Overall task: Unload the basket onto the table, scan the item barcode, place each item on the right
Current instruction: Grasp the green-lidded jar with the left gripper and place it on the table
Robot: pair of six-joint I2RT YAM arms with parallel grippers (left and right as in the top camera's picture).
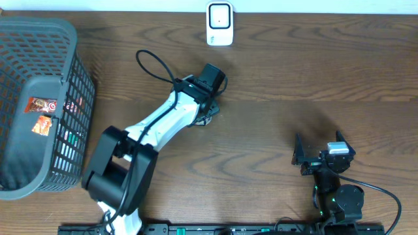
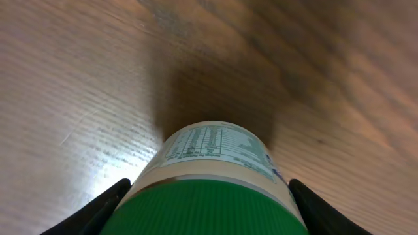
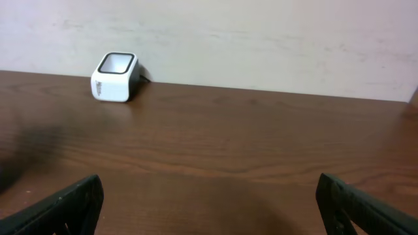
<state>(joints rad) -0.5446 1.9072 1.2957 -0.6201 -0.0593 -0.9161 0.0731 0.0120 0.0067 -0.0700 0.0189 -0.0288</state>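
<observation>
The item is a jar (image 2: pixel 219 153) with a green ribbed lid and a cream label printed with a table of small text. In the left wrist view it fills the bottom centre, and my left gripper (image 2: pixel 209 199) is opening around it, with a black finger (image 2: pixel 104 209) against each side of the lid. From overhead the left gripper (image 1: pixel 206 116) sits mid-table and the arm hides the jar. No barcode shows on the label. The white scanner (image 1: pixel 219 24) stands at the table's far edge. My right gripper (image 1: pixel 319 140) is open and holds nothing, near the front right.
A dark grey mesh basket (image 1: pixel 78 78) with several packets inside stands at the left edge. A black cable (image 1: pixel 149 59) loops off the left arm. In the right wrist view the scanner (image 3: pixel 115 77) stands against a pale wall beyond bare brown wood.
</observation>
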